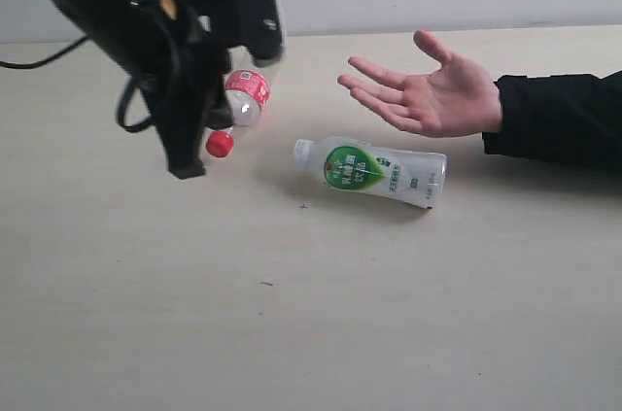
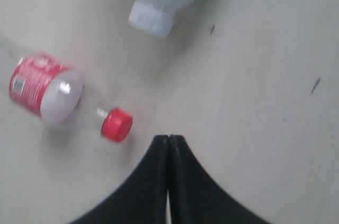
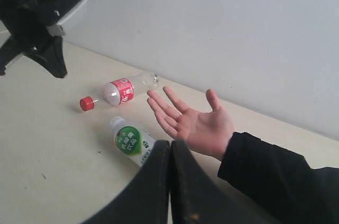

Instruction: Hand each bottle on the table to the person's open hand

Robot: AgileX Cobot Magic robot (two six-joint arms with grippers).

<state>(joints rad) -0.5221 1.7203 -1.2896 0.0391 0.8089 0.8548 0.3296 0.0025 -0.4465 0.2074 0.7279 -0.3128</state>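
Beige table [image 1: 292, 333] fills the exterior view. On it the red bottle [image 1: 245, 95] lies on its side, partly hidden behind the left gripper [image 1: 185, 168], whose tip points down just beside the red cap [image 1: 220, 144]. The green bottle [image 1: 374, 173] lies on its side near the middle, white cap pointing left. Beyond it the hand [image 1: 432, 95] is held palm up, fingers spread, with a black sleeve [image 1: 559, 124].

In the left wrist view the left gripper [image 2: 168, 140] has its jaws pressed together on nothing. The red cap [image 2: 116, 124] is near the tips but apart from them. The red bottle [image 2: 45, 89] and the capped end of the green bottle [image 2: 161, 1] rest on the table [image 2: 254, 75].

In the right wrist view the right gripper [image 3: 170, 147] also has its jaws pressed together and holds nothing. The hand [image 3: 198, 126] is just past it. The green bottle [image 3: 130, 140] lies beside the fingers, and the red bottle [image 3: 119, 91] lies farther off, near the wall.
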